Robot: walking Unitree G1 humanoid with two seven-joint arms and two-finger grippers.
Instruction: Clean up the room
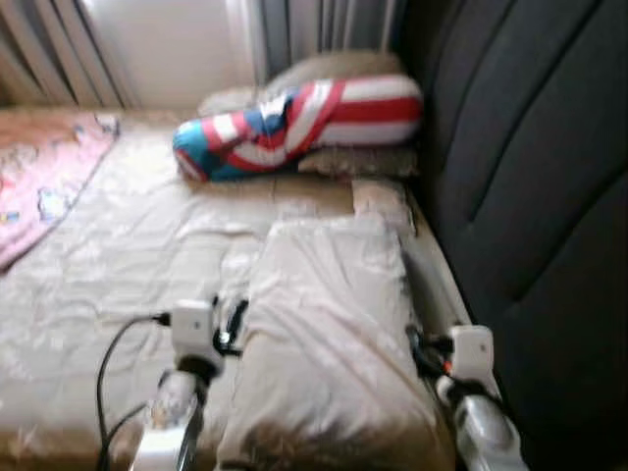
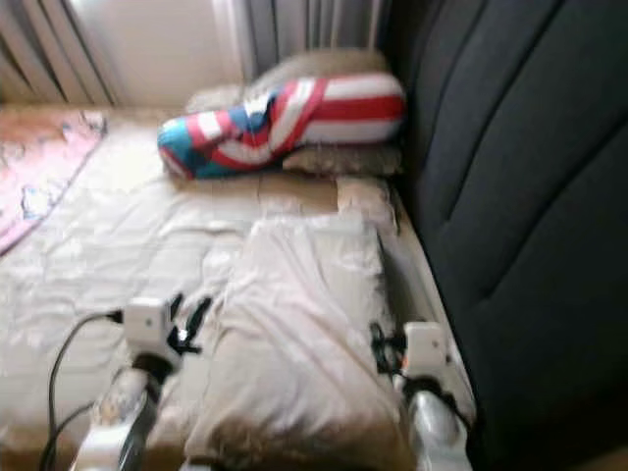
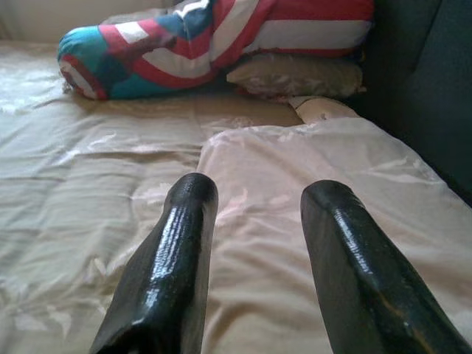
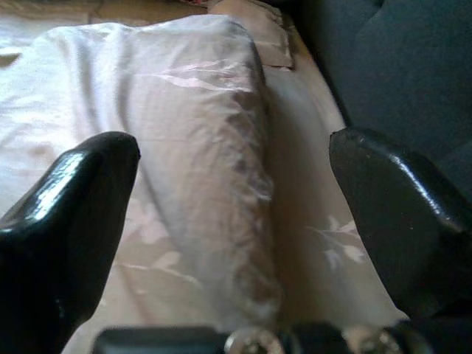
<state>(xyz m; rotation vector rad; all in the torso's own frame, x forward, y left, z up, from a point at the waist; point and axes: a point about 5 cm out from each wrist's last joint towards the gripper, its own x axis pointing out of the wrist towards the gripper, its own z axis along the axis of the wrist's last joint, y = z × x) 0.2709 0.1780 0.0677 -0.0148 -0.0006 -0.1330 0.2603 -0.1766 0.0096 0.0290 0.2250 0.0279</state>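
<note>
Both grippers flank a beige pillow (image 1: 329,334) lying lengthwise on the bed (image 1: 118,285). Left gripper (image 3: 258,221): fingers spread moderately apart, holding nothing; the fingertips (image 3: 193,193) hover at the pillow's left edge, over the seam where pillow meets sheet. Whether they touch the fabric cannot be determined. Right gripper (image 4: 236,177): fingers spread wide, holding nothing; the pillow's right edge lies between the two fingers, with one finger (image 4: 74,192) over the pillow top and the other (image 4: 394,199) over the strip of sheet beside the dark headboard (image 1: 530,196). Contact with the fabric cannot be determined.

In the head views, the left arm (image 1: 182,392) and right arm (image 2: 422,392) enter from the lower edge, one on each side of the pillow. A black cable (image 1: 113,368) loops from the left wrist.

Surface: a beige, wrinkled sheet with a faint leaf pattern. A padded dark headboard runs along the right side. At the far end, a red, white and blue striped bolster (image 1: 294,123) rests on a second, flatter beige pillow (image 3: 295,74). A pink patterned blanket (image 1: 44,182) lies at the far left. Grey curtains (image 1: 324,29) hang behind the bed.
</note>
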